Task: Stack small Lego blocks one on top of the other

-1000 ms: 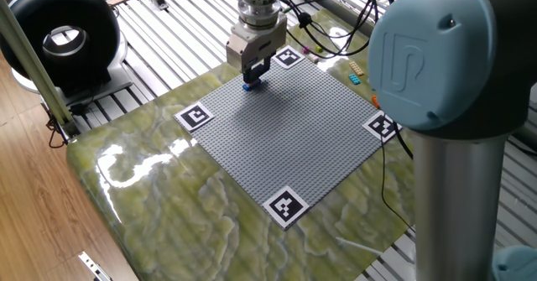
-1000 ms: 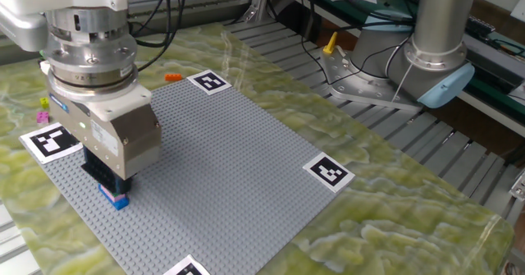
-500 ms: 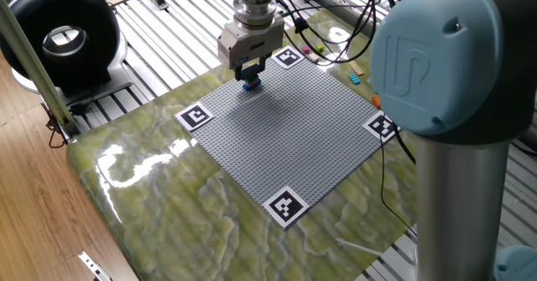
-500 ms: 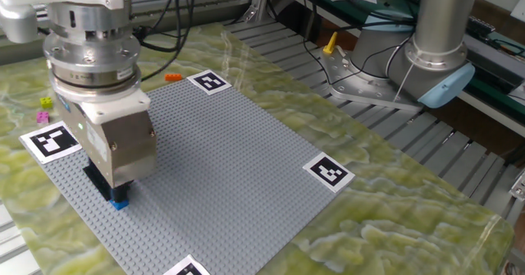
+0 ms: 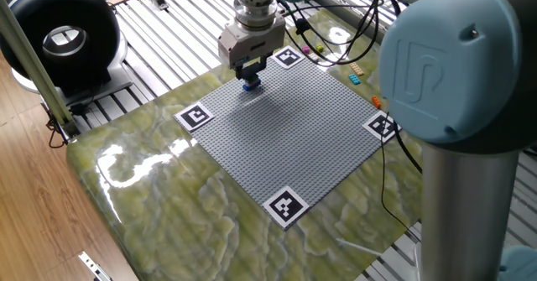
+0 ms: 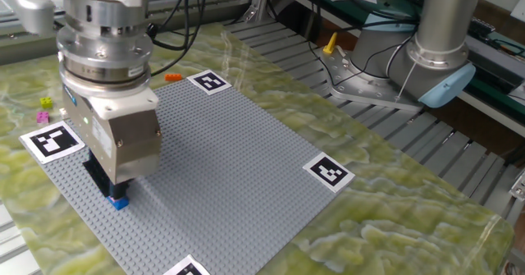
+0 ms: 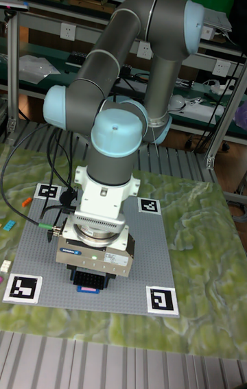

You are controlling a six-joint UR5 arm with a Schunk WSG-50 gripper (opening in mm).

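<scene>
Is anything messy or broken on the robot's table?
Nothing looks broken. A few small Lego blocks lie loose off the grey baseplate, while the gripper presses a blue block onto it.

Single arm point(image 7: 130, 46) bends over from its base at the rear, grey tube links with pale blue joint caps, folding down to a vertical wrist point(image 6: 105, 49). Wrist flange is a ribbed silver ring, with the boxy metal gripper body under it. Gripper point(image 6: 115, 194) points straight down, fingertips very low, at or nearly at the surface beneath. Black fingers point(image 7: 88, 278) poke out below the body, set close together. Whether they are clamped shut is hard to judge; the body hides most of them. Black cables trail off the wrist in one fixed view.
</scene>
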